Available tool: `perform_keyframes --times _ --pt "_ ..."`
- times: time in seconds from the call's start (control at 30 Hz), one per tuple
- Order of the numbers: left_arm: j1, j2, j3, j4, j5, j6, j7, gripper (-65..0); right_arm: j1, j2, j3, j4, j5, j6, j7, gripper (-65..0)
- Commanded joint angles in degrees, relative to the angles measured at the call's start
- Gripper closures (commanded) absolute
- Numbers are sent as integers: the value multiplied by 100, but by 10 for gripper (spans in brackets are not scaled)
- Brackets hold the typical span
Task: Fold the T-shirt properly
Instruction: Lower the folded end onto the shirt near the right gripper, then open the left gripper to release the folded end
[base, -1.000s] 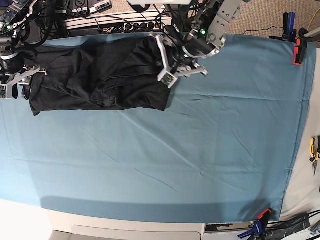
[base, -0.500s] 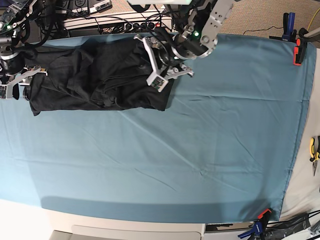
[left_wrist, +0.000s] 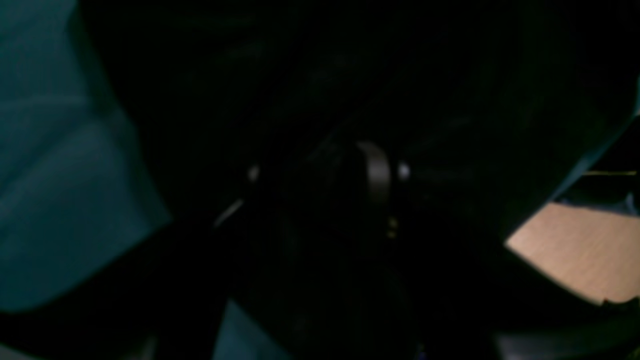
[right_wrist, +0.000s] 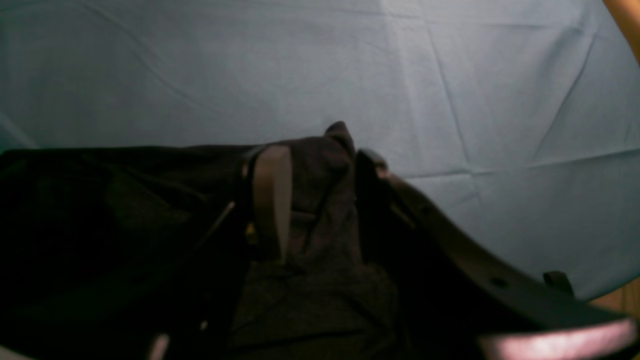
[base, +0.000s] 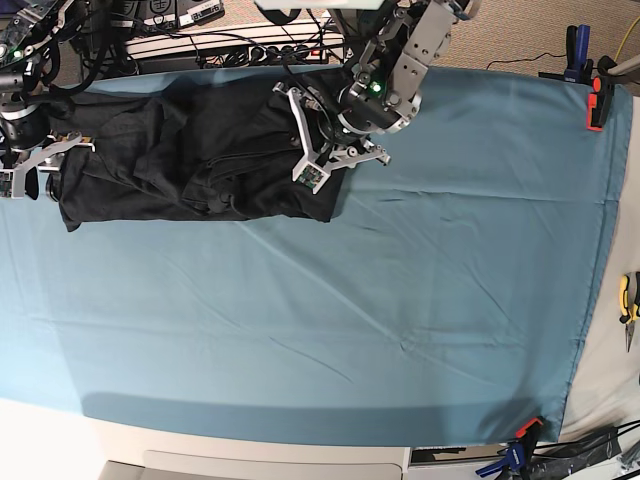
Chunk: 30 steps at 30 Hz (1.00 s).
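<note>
The black T-shirt (base: 180, 150) lies bunched and creased along the far left of the teal table cloth (base: 400, 300), plain side showing. My left gripper (base: 318, 140) is well above the shirt's right end. Its wrist view is almost black: shirt fabric (left_wrist: 300, 75) fills it, and only one finger (left_wrist: 376, 172) shows faintly, so I cannot tell how the jaws stand. My right gripper (base: 45, 165) is at the shirt's left end. In the right wrist view its fingers (right_wrist: 272, 190) are part open above a raised fold of the T-shirt (right_wrist: 310, 260).
A power strip and cables (base: 230, 45) run behind the table's far edge. An orange clamp (base: 597, 100) and a blue clamp (base: 520, 445) pin the cloth at the right corners. Pliers (base: 628, 300) lie past the cloth's right edge.
My left gripper has moved left from the shirt's right edge to further over the shirt. My right arm and the shirt's outline have hardly changed.
</note>
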Motion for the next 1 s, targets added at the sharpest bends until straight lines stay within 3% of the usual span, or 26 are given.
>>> perform_keyframes --times 0.0,0.17,0.33,0.47,0.6,0.87,0.97 --pt "-39 26 11 85 2 -20 -7 -254 15 96 33 81 52 -42 153 -221" --pt "-24 26 11 85 -42 -28 13 -249 15 96 33 81 52 -42 151 -221" --pt "-28 31 11 85 -372 -42 7 0 15 96 33 79 55 -42 151 -221" --pt "-26 68 17 92 -675 -55 -33 0 15 94 33 81 52 -42 151 -221" --pt "-15 83 195 149 -1174 -439 -33 0 15 94 33 81 55 -42 151 -221" --pt "-33 297 1473 313 -1547 -1342 -258 0 15 94 33 79 52 -42 153 -221" --pt "-177 299 1718 313 -1547 -1408 -302 0 13 94 33 81 52 -42 149 -221"
